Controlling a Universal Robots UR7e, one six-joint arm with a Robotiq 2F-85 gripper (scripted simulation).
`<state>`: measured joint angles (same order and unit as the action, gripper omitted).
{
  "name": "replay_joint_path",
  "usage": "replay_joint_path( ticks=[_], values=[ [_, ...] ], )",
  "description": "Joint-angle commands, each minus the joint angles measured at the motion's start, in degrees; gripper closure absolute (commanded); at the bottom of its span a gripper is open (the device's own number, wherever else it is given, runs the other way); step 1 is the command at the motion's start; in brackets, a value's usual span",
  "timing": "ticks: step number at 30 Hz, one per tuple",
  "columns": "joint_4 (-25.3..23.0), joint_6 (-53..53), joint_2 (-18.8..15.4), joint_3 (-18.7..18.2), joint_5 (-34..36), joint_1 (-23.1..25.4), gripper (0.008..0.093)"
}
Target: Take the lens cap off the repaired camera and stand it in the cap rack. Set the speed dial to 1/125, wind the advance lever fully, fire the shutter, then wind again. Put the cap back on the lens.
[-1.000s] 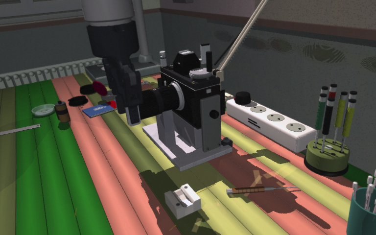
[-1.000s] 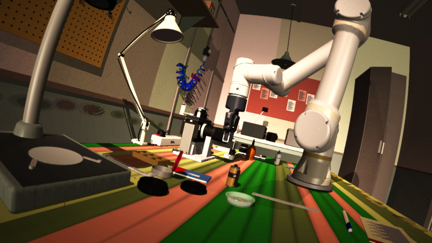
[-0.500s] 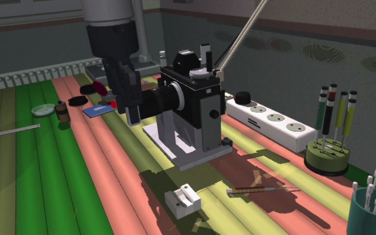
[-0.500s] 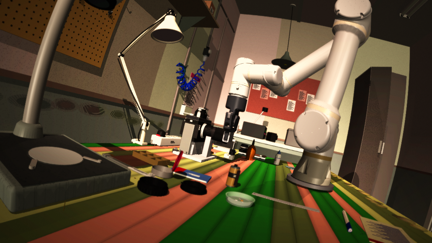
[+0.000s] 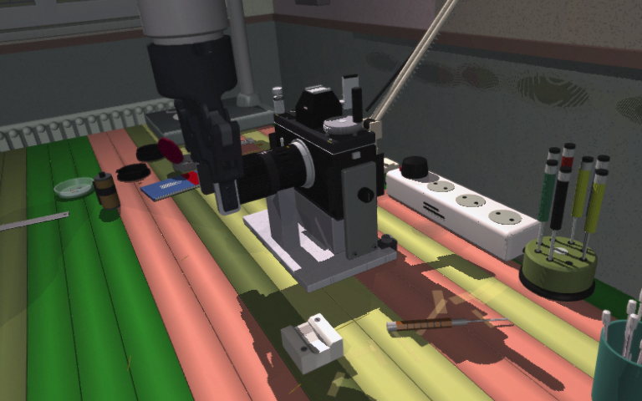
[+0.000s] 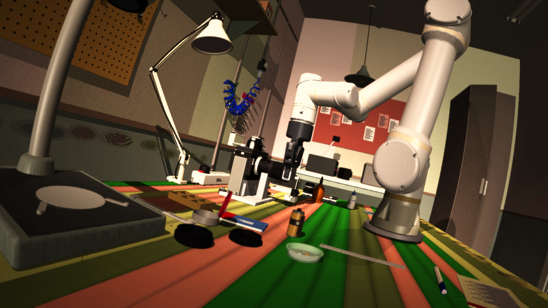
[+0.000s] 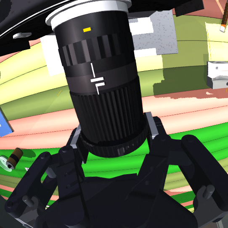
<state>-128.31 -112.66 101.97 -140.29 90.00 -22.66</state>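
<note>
The lens cap (image 7: 116,146) sits on the front end of the black lens barrel (image 5: 267,172) of the camera (image 5: 326,156), which is clamped on a grey stand in the middle of the striped bench, and my gripper (image 7: 114,133) reaches down over that end and is closed on the cap. The silver speed dial (image 5: 342,125) lies on the camera's top plate, with a black lever upright beside it. The white cap rack (image 5: 311,341) stands on the bench in front of the stand, with nothing in its slot.
Behind the camera runs a white power strip (image 5: 461,208) along the wall, beside a lamp arm. A screwdriver carousel (image 5: 561,255) stands right; a loose screwdriver (image 5: 440,324) lies near the rack. Left are a film canister (image 5: 106,189), a dish (image 5: 73,187) and black discs.
</note>
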Motion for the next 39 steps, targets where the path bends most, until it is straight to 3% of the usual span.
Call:
replay_joint_path(
  ticks=[1, 29, 39],
  values=[
    [0.0, 0.0, 0.0, 0.0, 0.0, 0.0, 0.0799],
    [0.0, 0.0, 0.0, 0.0, 0.0, 0.0, 0.0239],
    [0.0, 0.0, 0.0, 0.0, 0.0, 0.0, 0.0234]
  ],
)
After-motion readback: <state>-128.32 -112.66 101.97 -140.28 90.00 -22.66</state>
